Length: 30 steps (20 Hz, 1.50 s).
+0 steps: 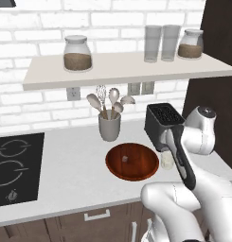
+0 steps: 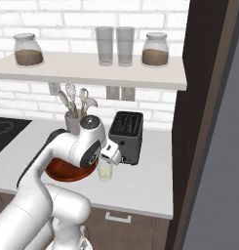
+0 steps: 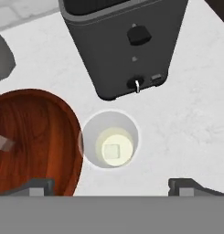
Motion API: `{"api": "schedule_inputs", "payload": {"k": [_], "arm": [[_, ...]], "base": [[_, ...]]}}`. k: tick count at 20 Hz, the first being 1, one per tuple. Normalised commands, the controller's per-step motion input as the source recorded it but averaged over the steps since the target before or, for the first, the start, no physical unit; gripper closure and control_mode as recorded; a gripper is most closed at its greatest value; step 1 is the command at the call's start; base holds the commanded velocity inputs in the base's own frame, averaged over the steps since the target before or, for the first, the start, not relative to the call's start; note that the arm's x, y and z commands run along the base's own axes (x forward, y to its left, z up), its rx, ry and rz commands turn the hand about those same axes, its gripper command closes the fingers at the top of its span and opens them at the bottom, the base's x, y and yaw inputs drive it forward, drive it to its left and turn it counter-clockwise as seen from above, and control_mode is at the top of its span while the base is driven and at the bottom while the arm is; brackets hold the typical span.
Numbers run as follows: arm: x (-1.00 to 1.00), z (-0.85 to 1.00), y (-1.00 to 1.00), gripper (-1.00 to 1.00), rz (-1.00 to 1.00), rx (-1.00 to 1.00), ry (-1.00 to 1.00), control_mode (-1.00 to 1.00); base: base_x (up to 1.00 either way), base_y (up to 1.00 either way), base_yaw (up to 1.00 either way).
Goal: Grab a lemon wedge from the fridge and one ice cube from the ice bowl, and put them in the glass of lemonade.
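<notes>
The glass of lemonade stands on the counter between the ice bowl and a black toaster. A small pale square piece lies in its yellowish liquid; whether it is ice or the lemon wedge I cannot tell. One ice cube rests in the wooden bowl. My gripper hangs straight above the glass, open, with nothing between its fingertips. The same glass sits partly behind my forearm.
A grey cup of utensils stands behind the bowl and a black cooktop lies at the left. A shelf with jars and two tall glasses hangs above. A dark tall panel and a grey slab close the right side.
</notes>
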Motion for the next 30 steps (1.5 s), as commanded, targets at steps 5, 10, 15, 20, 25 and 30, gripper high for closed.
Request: {"api": "schedule_inputs", "payload": {"k": [5,10,15,20,25,30], "arm": [[-0.96,0.72,0.30,-1.00,0.01,-0.03,0.00,-1.00],[-0.85,0.68,0.35,-1.00,0.04,-0.08,0.00,-1.00],[-0.57,0.35,0.21,-1.00,0.02,-0.01,-0.01,-1.00],[-0.01,0.00,0.00,-1.00,0.00,0.00,0.00,-1.00],[-0.03,0.00,0.00,-1.00,0.00,0.00,0.00,1.00],[0.00,0.00,0.00,-1.00,0.00,0.00,0.00,1.00]], "base": [[0.00,0.00,0.00],[0.00,0.00,0.00],[0.00,0.00,0.00],[0.00,0.00,0.00],[-0.21,-0.03,0.00],[-1.00,-0.34,0.00]]}}
